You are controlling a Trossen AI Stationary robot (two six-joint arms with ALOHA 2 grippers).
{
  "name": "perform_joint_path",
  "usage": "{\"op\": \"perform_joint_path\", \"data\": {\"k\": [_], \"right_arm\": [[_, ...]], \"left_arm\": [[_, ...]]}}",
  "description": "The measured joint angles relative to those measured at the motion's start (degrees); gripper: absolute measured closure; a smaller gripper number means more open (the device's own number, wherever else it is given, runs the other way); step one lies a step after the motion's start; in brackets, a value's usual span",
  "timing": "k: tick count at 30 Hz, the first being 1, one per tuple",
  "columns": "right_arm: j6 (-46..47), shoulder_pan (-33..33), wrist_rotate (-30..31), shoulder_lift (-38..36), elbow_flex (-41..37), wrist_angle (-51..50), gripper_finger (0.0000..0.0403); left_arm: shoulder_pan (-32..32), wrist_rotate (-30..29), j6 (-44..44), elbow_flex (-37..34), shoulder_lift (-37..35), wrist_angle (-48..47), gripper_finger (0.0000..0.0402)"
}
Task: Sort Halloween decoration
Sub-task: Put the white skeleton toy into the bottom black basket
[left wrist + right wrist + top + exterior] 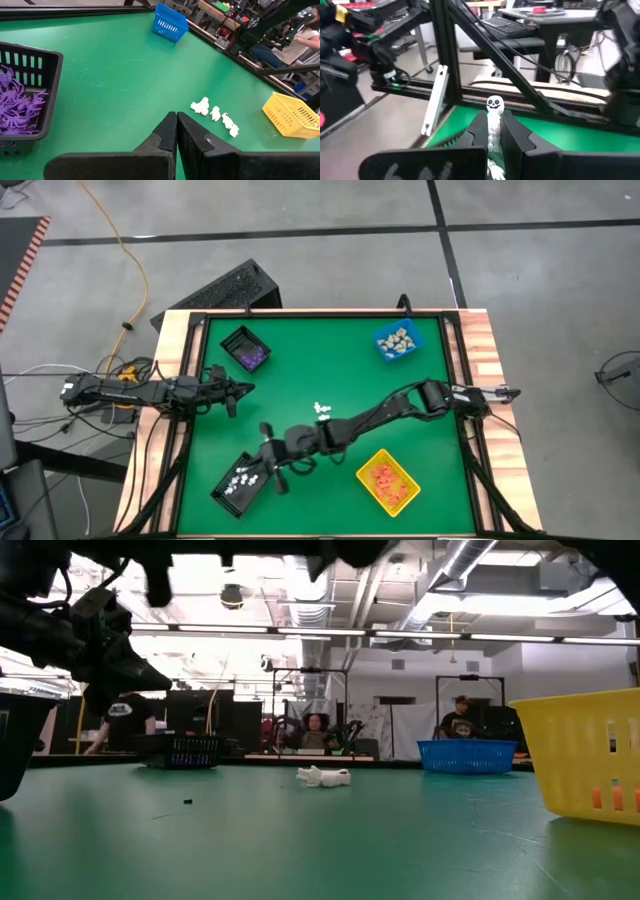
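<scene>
The right gripper (494, 131) is clamped on a small white skeleton figure (493, 120), whose grinning skull stands up between the two dark fingers (517, 135). In the high view this gripper (262, 463) sits over the black bin of white pieces (240, 483) near the front left corner of the green tabletop (320, 365), with the right arm stretched diagonally across from the right edge. The bin already holds several white pieces.

The left gripper (176, 131) has its fingers pressed together with nothing between them. It hovers just inside the left edge of the tabletop (236, 388), pointing toward the middle.

A little cluster of white figures (321, 410) lies loose near the centre of the tabletop; the left wrist view shows four of them in a short row (216, 114), and the low view shows them as a small white heap (324, 777).

A second black bin (245, 348) stands toward the back left corner, filled with purple spider-like pieces (15, 107). A blue bin (398, 341) sits near the back right corner and holds beige pieces. A yellow bin (389, 482) stands near the front edge, right of centre, with orange pieces (384, 480) inside.

Beyond the table, the low view shows people seated in the room behind (314, 732).
</scene>
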Motion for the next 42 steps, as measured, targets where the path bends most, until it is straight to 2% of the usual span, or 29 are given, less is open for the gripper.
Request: {"op": "perform_joint_path", "data": {"k": [5,11,15,21,25,28,33,42], "right_arm": [[-0.7,-0.2,-3.1,4.2,6.4,-8.8,0.036],[2.8,-0.2,-5.8,7.3,8.5,-8.9,0.0333],[2.3,-0.3,-5.9,7.5,8.4,-13.5,0.0286],[2.7,-1.3,-5.9,6.5,8.5,-13.2,0.0198],[5.3,-2.3,-5.9,6.6,8.4,-14.6,0.0166],[4.7,-3.2,-7.0,4.3,8.3,-16.8,0.0165],[-2.1,-5.5,-7.2,-4.2,8.5,-24.0,0.0179],[-18.6,-10.8,-7.3,-17.8,8.4,-56.1,0.0195]], "left_arm": [[0.0,0.0,0.0,0.0,0.4,0.0,0.0401],[0.0,0.1,0.0,0.0,0.4,0.0,0.0401],[0.0,0.1,0.0,0.0,0.4,0.0,0.0402],[0.0,0.1,0.0,0.0,0.4,0.0,0.0401],[0.0,0.1,0.0,0.0,0.4,0.0,0.0401],[0.0,0.1,0.0,0.0,0.4,0.0,0.0401],[0.0,0.1,0.0,0.0,0.4,0.0,0.0401],[0.0,0.1,0.0,0.0,0.4,0.0,0.0401]]}}
